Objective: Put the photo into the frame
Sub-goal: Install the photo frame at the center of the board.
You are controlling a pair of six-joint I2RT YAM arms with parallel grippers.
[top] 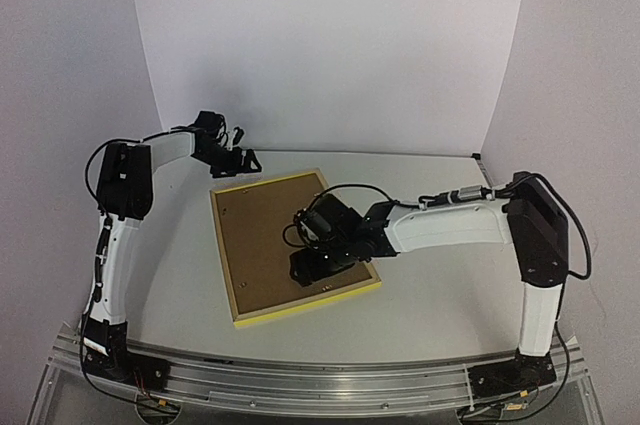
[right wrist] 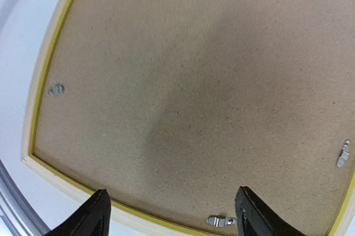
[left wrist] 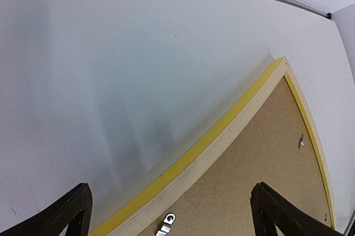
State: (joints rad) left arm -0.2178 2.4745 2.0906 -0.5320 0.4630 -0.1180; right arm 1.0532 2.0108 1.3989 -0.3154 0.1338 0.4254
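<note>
My left jaws are spread wide and grip nothing, hanging at the upper-left corner of the frame [top: 300, 303], whose yellow edge runs between their tips in the left wrist view. My right jaws are likewise wide apart and empty, poised over the brown backing board [top: 262, 235] near the frame's lower-right corner, close to a metal clip [right wrist: 219, 221]; I cannot tell whether they touch the board. The frame lies flat, back up, mid-counter [top: 430, 295].
</note>
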